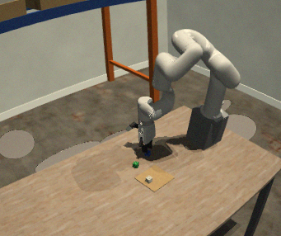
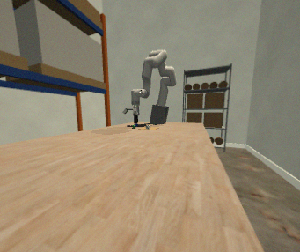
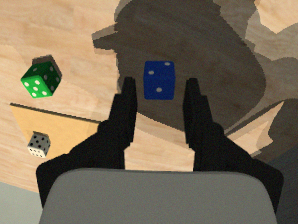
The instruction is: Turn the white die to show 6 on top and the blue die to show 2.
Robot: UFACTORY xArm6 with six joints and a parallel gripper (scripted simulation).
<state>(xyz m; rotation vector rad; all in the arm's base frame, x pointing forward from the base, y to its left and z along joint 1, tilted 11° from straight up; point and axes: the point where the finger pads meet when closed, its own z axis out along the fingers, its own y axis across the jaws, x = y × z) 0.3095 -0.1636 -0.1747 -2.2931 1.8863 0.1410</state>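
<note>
The blue die (image 3: 160, 80) (image 1: 147, 153) lies on the bare table in the arm's shadow, off the mat. My gripper (image 3: 160, 91) (image 1: 147, 148) (image 2: 135, 122) hangs straight above it, open, with a finger on either side and a gap between each finger and the die. The white die (image 3: 39, 143) (image 1: 149, 179) lies flat on the tan mat (image 3: 73, 132) (image 1: 162, 177). The green die (image 3: 41, 78) (image 1: 135, 164) lies on the table just beyond the mat's far edge.
The robot's dark base block (image 1: 206, 129) stands on the table to the right of the gripper. An orange rack post (image 1: 152, 45) rises behind the table.
</note>
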